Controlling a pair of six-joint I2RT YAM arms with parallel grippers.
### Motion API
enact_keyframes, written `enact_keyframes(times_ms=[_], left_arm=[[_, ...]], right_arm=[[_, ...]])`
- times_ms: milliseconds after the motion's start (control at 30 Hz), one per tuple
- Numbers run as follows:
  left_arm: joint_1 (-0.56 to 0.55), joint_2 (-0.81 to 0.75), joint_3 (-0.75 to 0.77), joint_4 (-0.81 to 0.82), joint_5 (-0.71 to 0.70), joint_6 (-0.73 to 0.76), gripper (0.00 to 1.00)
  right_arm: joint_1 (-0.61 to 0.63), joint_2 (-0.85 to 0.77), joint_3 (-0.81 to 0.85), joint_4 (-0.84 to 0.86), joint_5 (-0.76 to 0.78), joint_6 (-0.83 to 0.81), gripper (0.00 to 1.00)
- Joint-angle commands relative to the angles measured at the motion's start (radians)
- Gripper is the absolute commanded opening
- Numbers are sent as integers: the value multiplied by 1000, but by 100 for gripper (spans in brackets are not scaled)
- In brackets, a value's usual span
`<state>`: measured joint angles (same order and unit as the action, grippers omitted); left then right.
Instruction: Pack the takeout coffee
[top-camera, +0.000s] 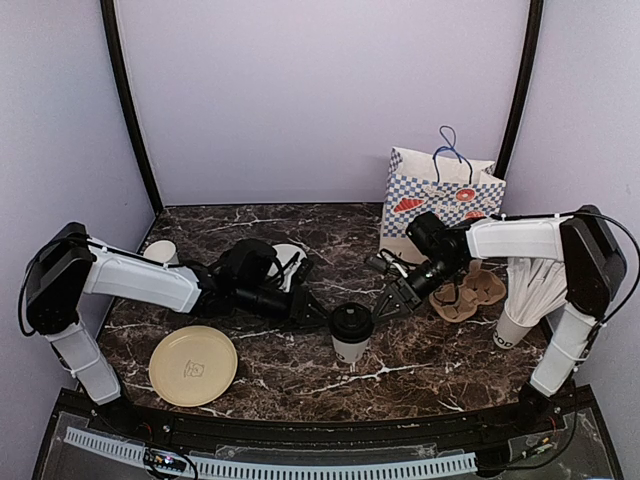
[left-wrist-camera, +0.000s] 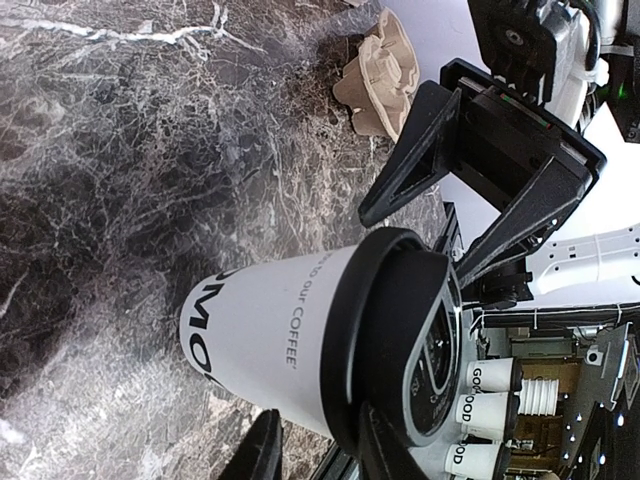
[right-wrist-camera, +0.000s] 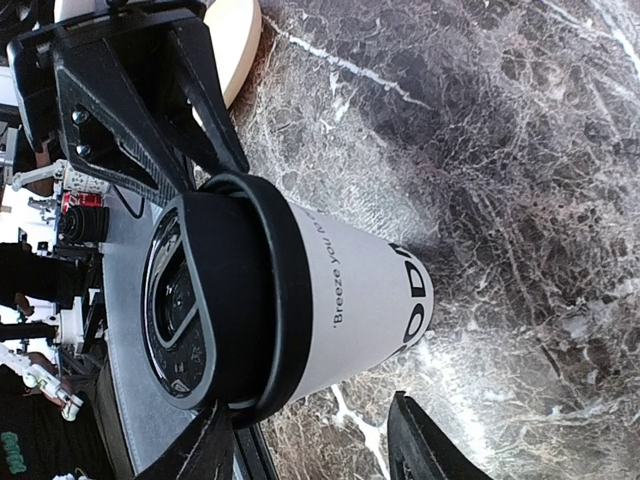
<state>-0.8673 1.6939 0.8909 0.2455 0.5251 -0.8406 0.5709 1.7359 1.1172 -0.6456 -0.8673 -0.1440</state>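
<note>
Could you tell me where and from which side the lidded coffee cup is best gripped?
Probably the white paper wall of the lidded cup, just under its black lid, approached level from the side: it stands upright, and the wall widens upward to the lid's overhanging rim, which should stop it slipping.

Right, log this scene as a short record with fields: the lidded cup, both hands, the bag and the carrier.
lidded cup: upright between the two arms, black lid on
left hand: partly closed, at the cup's left side, contact unclear
right hand: open, just right of the cup, not gripping it
paper bag: standing at the back right
cup carrier: lying in front of the bag, no cup in it
packing: cup not yet in carrier or bag
</note>
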Motion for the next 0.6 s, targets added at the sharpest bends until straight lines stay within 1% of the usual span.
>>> enact_keyframes(times_ms=[0, 100, 167, 233, 333, 367, 567], left_arm=[[4, 73, -35, -206, -128, 46, 29], [2, 12, -30, -204, -134, 65, 30], [-1, -40, -30, -202, -144, 74, 32], [-5, -91, -23, -199, -157, 91, 36], [-9, -159, -7, -205, -187, 126, 40], [-9, -168, 1, -205, -194, 131, 42], [-9, -192, 38, -202, -185, 182, 46]], right_arm=[[50, 79, 10, 17, 265, -34, 51], [49, 28, 46, -13, 208, -58, 51], [49, -19, 62, -25, 179, -71, 54], [49, -50, 73, -37, 156, -81, 57], [49, -67, 81, -57, 125, -96, 61], [49, -68, 84, -66, 121, -104, 62], [49, -86, 81, -76, 123, -116, 67]])
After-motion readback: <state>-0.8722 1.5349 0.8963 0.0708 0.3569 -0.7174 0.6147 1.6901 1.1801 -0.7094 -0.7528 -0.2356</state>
